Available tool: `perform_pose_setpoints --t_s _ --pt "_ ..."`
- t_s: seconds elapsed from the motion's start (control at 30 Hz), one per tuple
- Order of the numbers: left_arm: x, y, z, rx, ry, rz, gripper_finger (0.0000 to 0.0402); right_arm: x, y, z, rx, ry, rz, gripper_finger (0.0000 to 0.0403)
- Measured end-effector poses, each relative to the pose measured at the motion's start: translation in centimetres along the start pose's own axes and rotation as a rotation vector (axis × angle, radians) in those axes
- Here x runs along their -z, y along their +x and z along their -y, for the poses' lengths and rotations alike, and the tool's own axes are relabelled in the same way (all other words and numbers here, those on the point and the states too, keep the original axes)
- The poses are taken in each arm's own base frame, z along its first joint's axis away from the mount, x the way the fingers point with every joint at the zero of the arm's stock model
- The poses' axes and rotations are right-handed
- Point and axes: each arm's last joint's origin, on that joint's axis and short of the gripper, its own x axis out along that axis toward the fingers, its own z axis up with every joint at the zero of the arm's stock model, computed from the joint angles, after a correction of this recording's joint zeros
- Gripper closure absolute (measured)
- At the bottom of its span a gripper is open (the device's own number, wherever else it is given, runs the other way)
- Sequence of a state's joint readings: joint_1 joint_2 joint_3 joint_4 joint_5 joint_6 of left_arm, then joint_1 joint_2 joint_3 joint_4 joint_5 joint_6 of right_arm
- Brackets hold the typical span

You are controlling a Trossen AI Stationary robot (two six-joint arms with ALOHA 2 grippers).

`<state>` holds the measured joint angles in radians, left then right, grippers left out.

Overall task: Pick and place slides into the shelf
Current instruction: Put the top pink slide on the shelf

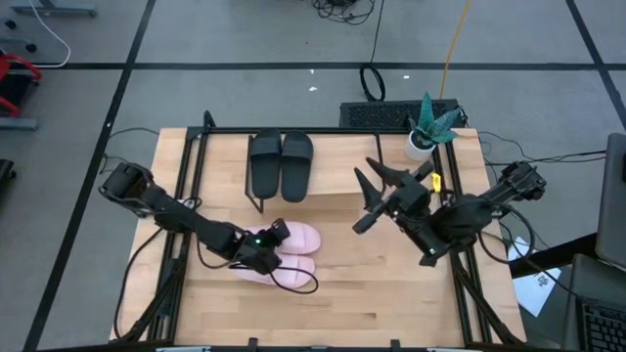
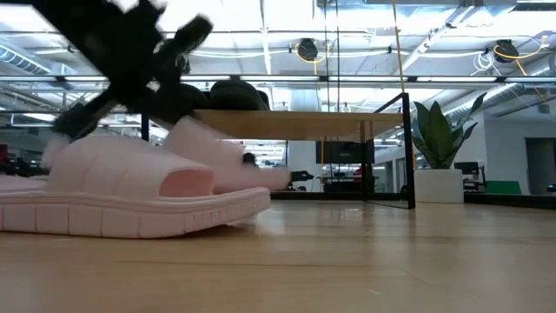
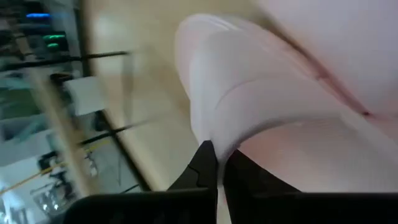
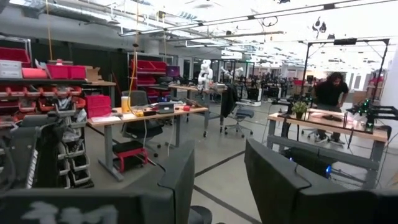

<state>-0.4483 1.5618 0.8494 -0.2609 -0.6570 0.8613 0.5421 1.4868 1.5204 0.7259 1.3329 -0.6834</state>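
Down at the pink slides (image 1: 293,249), the left gripper (image 1: 271,240) has its fingers (image 3: 208,165) pinched together on the strap edge of one pink slide (image 3: 273,112), in front of the shelf (image 1: 323,171). One pink slide lies on the table (image 1: 391,293) and the other is being lifted beside it, with bare wood toward the front edge. Two black slides (image 1: 281,161) sit side by side on the shelf's left half; its right half is bare. Right of the shelf's front edge, the right gripper (image 1: 377,196) hangs raised, fingers (image 4: 180,174) partly apart and holding nothing. A potted plant (image 1: 430,127) stands at the shelf's far right corner.
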Motion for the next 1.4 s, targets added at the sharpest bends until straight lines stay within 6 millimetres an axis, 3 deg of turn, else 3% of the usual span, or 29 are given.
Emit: perform_pose_setpoints --t_s 0.4,0.53,0.77,1.0,1.13,1.27,1.4 --pt "-1.7 -4.7 -6.1 -0.119 -0.065 0.034 0.0401 -0.7 0.5 1.0 0.036 0.059 0.021 0.0273" --pt "-2.8 -7.1 -9.6 -0.198 -0.172 0.105 0.0401 -1.1 0.9 1.6 0.067 0.087 0.037 0.0273" --pt "-4.1 -10.8 -16.3 -0.354 -0.518 0.163 0.0401 -2.0 1.9 3.5 0.136 0.106 0.102 0.0273" --pt "-6.6 -9.7 -22.5 -0.484 -0.676 0.042 0.0401 -4.4 2.0 7.0 0.13 0.113 0.267 0.0273" --pt "-7.0 -8.2 -25.2 -0.571 -0.735 -0.096 0.0401 -6.5 1.0 10.6 0.124 0.151 0.355 0.0273" --pt "-6.9 -6.8 -27.4 -0.639 -0.796 -0.158 0.0401 -8.2 -0.3 14.3 0.124 0.209 0.388 0.0273" --pt "-6.2 -4.6 -28.3 -0.691 -0.844 -0.229 0.0401 -9.2 -1.0 17.3 0.128 0.233 0.39 0.0273"
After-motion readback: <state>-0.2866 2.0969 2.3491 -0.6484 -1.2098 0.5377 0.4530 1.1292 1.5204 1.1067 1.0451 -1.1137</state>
